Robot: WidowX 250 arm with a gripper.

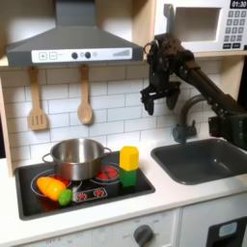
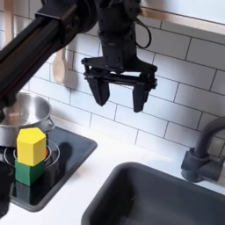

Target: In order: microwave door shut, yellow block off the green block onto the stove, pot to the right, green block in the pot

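Microwave door (image 1: 198, 26) sits at the top right of the first exterior view, flush with its white housing beside the keypad. Just below it the tool (image 1: 158, 100) (image 2: 119, 95) hangs in mid-air before the tiled wall, its 2 fingers spread apart and holding nothing. Lower down, the yellow block (image 1: 129, 157) (image 2: 32, 146) rests on the green block (image 1: 129, 176) (image 2: 30, 172), both on the stove (image 1: 116, 192) (image 2: 63, 167). The pot (image 1: 76, 157) (image 2: 22, 118) stands just beside them on a burner, with orange and lime toy food (image 1: 55, 189) in front. A grey faucet (image 1: 189, 114) (image 2: 200, 153) and sink (image 1: 204, 160) (image 2: 154, 196) lie to the first exterior view's right on the bench (image 1: 169, 198).
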